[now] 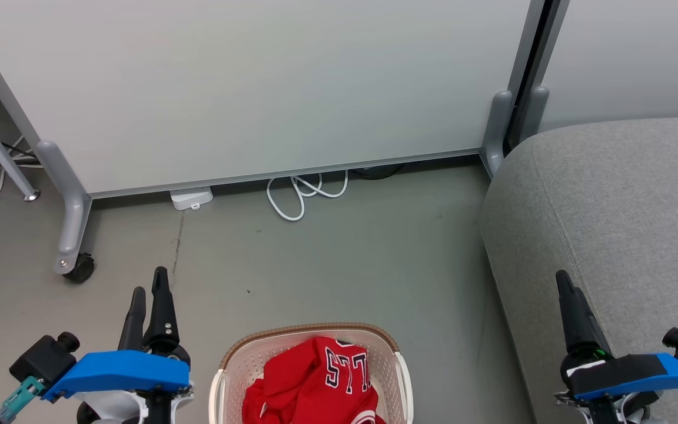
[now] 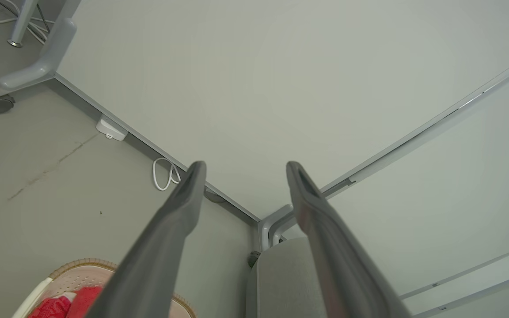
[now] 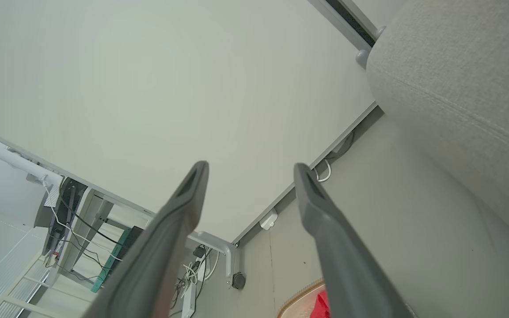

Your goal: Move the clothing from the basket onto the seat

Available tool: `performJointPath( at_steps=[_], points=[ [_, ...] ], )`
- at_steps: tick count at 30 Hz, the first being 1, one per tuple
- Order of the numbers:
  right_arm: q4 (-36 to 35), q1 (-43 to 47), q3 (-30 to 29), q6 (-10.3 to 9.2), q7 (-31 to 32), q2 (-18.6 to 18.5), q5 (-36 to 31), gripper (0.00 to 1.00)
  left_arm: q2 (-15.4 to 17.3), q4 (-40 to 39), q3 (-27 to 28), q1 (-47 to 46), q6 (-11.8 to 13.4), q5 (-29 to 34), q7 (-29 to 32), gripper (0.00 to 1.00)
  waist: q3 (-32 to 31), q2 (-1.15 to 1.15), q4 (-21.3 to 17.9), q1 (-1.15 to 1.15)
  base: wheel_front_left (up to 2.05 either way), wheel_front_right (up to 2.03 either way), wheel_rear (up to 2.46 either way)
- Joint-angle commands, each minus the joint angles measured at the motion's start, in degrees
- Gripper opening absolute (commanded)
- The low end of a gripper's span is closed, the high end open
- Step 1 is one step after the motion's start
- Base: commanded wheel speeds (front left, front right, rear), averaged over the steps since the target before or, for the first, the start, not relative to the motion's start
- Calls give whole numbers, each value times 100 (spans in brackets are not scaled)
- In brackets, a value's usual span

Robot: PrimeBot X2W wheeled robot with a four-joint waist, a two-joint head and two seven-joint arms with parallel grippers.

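My left claw (image 1: 149, 284) at 7 o'clock and right claw (image 3: 248, 172) at 5 o'clock both stand spread wide with nothing between the fingers, the left above the bare grey floor (image 1: 345, 265), the right by the sofa's edge. Between them at 6 o'clock the basket (image 1: 309, 327) sits on the floor with the red clothes (image 1: 315, 383) heaped inside, apart from the grey sofa (image 1: 621, 206) at 3 o'clock. At 12 o'clock stands a pale partition (image 1: 256, 88), a looped white cable (image 1: 301, 197) at its foot and its caster (image 1: 82, 268) at 9 o'clock.
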Motion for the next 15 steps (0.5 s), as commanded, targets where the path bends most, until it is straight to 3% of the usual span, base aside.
performJointPath(
  at_steps=[1,15],
  points=[
    [-87,-137,29,14,-78,-40,-274,100,60,-104,-57,-164,28,312,-76,100,0,0,3,0,0,0,0],
    [-39,-162,137,17,-338,-48,-1429,100,180,-96,-456,-219,228,1519,-337,100,10,0,19,0,0,0,0]
  ],
)
